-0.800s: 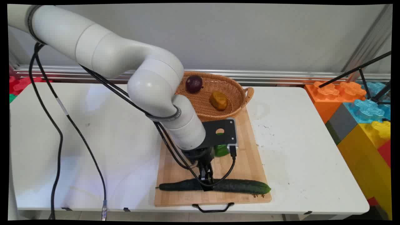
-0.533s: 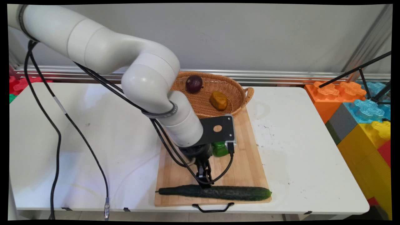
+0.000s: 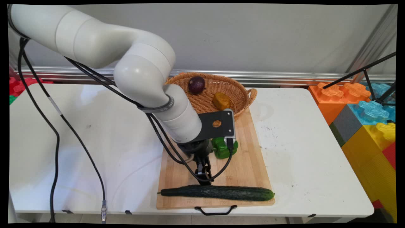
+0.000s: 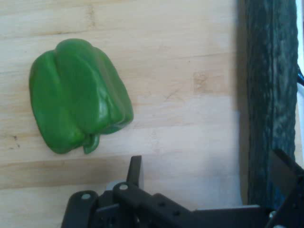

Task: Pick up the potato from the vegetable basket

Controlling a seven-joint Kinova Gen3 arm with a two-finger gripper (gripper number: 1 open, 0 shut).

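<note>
A long dark green cucumber (image 3: 218, 192) lies across the near end of a wooden cutting board (image 3: 250, 158). My gripper (image 3: 205, 180) hangs just above and behind the cucumber's middle, apart from it. In the hand view the gripper (image 4: 209, 164) is open and holds nothing. The cucumber (image 4: 270, 95) runs along the picture's right side, by the right finger (image 4: 285, 173). A green bell pepper (image 3: 221, 148) rests on the board behind the gripper, partly hidden by the hand's black plate. In the hand view the pepper (image 4: 78, 97) lies on the bare board (image 4: 180, 57), beyond the left finger.
A wicker basket (image 3: 243, 91) at the board's far end holds a purple onion (image 3: 196, 85) and a brown potato (image 3: 221, 101). Large coloured blocks (image 3: 364, 107) and a black tripod leg (image 3: 357, 71) stand off the table's right end. Black cables (image 3: 57, 139) hang at the left.
The gripper has risen off the cucumber and drawn back toward the basket. The cucumber stays on the board, and more of the green pepper shows.
</note>
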